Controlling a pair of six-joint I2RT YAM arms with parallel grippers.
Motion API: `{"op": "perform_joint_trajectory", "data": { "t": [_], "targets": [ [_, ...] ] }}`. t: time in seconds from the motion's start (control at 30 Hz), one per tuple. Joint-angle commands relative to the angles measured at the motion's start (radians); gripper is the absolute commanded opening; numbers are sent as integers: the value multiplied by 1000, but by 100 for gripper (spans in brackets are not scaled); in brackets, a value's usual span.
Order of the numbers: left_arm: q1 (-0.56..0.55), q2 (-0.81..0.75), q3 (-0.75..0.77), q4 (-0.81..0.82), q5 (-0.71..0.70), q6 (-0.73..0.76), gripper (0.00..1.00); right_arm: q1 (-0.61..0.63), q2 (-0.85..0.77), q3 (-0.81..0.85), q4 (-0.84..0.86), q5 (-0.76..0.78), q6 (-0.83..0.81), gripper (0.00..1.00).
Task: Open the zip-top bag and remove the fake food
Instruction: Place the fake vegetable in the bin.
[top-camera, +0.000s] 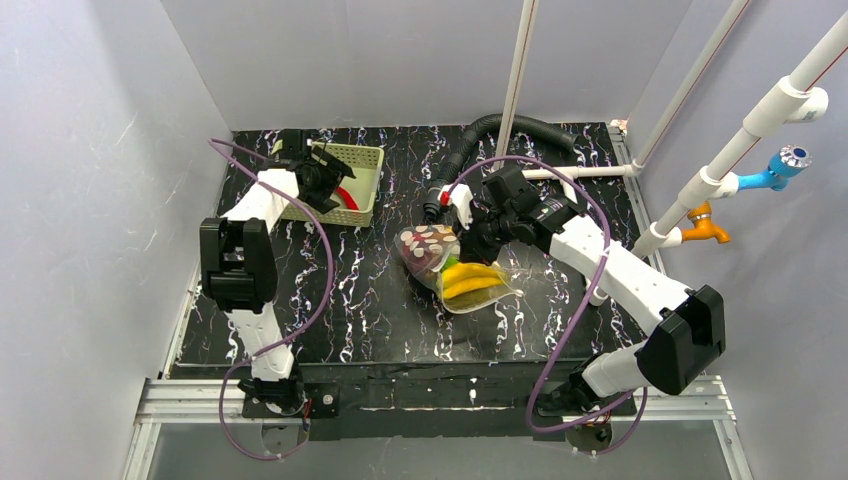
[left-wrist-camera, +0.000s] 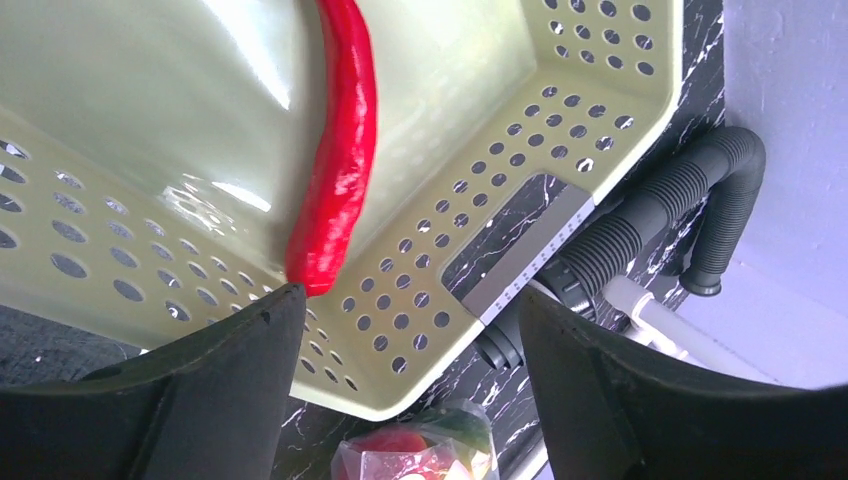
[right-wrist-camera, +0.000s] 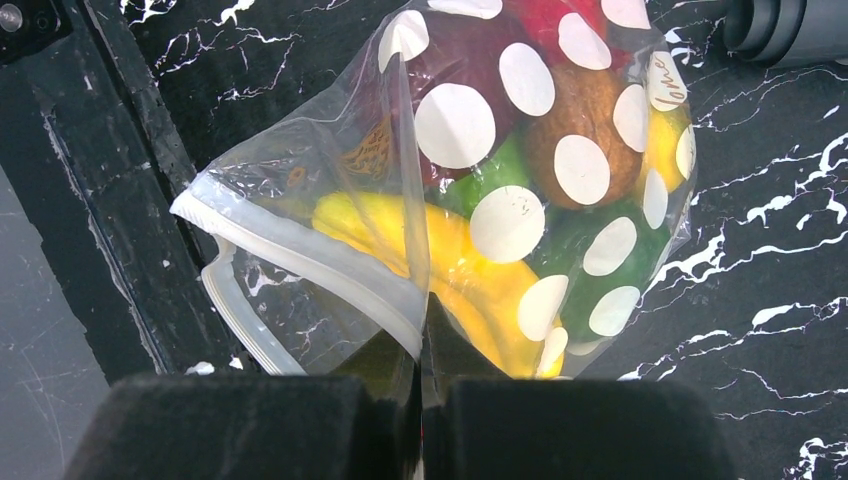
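Zip-top bag (top-camera: 460, 272): middle of the table (top-camera: 330, 310), on its side. The long axis slants from far left to near right, with the zip strip and parted mouth toward the near right edge.

Inside: banana (top-camera: 472, 279), plus green, brown and purple pieces.

Right gripper (right-wrist-camera: 421, 385): pinched on a fold of the bag's plastic by the strip.

Chili (left-wrist-camera: 340, 160): lengthwise in the basket (left-wrist-camera: 560, 150), far left corner.

Left gripper (left-wrist-camera: 410, 293): above the basket, jaws spread, empty.
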Motion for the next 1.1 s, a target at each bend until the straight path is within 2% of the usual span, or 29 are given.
{"op": "perform_joint_trajectory", "data": {
  "t": [0.0,0.13,0.37,0.57,1.07],
  "targets": [
    [7,-104,-21,37,4,47,78,-9,-37,-3,28,-24,-1,1],
    [9,-202,-104,118,61,128,85,-12,-39,-6,28,-26,-2,1],
    [23,-502,-425,363,187,221,98,-18,-49,-14,31,-42,-3,1],
    [45,-718,-681,448,287,215,98,-26,-57,-20,34,-53,-5,1],
    [59,-1109,-996,391,415,114,98,-29,-56,-21,31,-70,-6,1]
  ]
}}
